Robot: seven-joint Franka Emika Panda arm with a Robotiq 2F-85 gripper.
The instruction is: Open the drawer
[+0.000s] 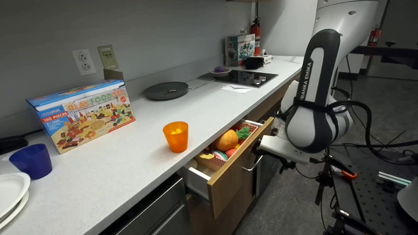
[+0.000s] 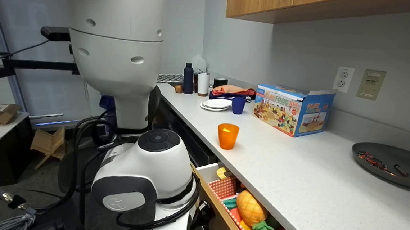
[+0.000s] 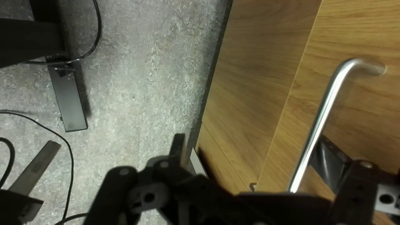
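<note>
The drawer (image 1: 232, 176) is pulled out from under the counter, showing its brown wood front and white side wall. Toy food lies inside, including an orange pineapple (image 1: 227, 140) in a red-checked basket. A silver bar handle (image 3: 322, 115) runs across the drawer's front. My gripper (image 3: 250, 148) is open at this front; one finger (image 3: 329, 162) reaches behind the bar, between it and the wood. The other finger (image 3: 178, 147) stands well apart, out over the floor. In an exterior view, the arm's hand (image 2: 174, 221) covers part of the drawer front; the fingertips are hard to make out there.
On the counter (image 1: 152, 175) an orange cup (image 1: 176, 136) stands near the edge above the drawer. Farther back are a play food box (image 1: 87, 116), a dark pan (image 1: 166, 90) and a blue cup (image 1: 31, 161). A dark appliance front (image 1: 157, 220) adjoins the drawer.
</note>
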